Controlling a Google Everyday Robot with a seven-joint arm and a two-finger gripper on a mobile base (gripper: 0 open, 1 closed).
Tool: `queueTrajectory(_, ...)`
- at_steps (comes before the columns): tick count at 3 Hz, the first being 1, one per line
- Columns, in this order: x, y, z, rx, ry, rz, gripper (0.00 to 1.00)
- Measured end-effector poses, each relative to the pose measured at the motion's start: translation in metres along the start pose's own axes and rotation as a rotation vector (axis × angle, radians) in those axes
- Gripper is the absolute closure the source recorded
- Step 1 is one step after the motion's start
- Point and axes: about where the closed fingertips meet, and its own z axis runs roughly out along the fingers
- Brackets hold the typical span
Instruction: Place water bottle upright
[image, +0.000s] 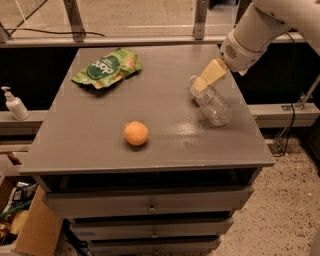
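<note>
The water bottle (214, 104) is a small clear ribbed plastic bottle. It lies on its side on the right part of the grey table top (100, 135), with its capped neck pointing to the far left. My gripper (201, 84) comes down from the white arm (252, 35) at the upper right. It sits right at the bottle's neck end, over or against the cap, which it partly hides. I cannot see whether it touches the bottle.
An orange (136, 133) sits near the table's front middle. A green snack bag (107, 68) lies at the back left. A white pump-dispenser bottle (14, 104) stands on a ledge left of the table. Drawers are below the top, and a cardboard box (30, 232) is at the lower left.
</note>
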Motion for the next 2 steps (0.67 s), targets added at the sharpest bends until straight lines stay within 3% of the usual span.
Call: queueTrajectory(2,-0.029,-0.001,0.025,0.019,0.053,0.107,0.00)
